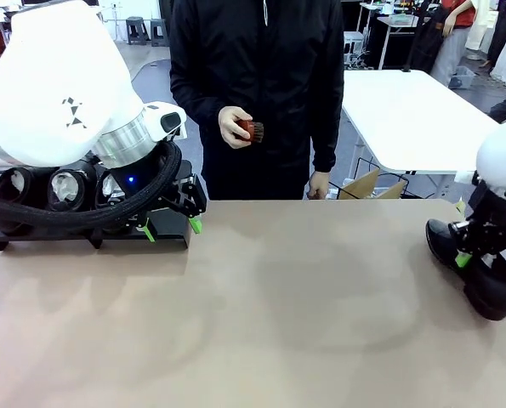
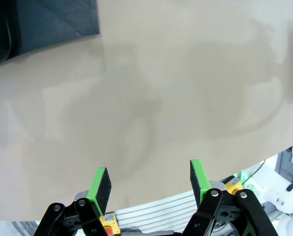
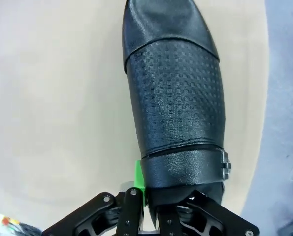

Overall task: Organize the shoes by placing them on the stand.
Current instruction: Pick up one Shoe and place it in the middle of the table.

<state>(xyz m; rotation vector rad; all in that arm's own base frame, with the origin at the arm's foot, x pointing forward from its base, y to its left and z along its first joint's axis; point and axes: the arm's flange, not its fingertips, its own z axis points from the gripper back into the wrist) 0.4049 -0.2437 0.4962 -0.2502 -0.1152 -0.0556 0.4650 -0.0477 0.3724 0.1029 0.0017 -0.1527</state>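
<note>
The right gripper (image 3: 148, 209) pinches a black shoe (image 1: 478, 272) at the right edge of the desk (image 1: 278, 314). Next it must carry it to the stand (image 1: 91, 231) at left. The left gripper (image 2: 148, 182) is spread, empty.

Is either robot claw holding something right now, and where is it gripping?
The right gripper is shut on a black shoe, pinching its rear opening edge. The left gripper is open, empty.

no readable text, labels, brands or numbers on anything in view.
</note>
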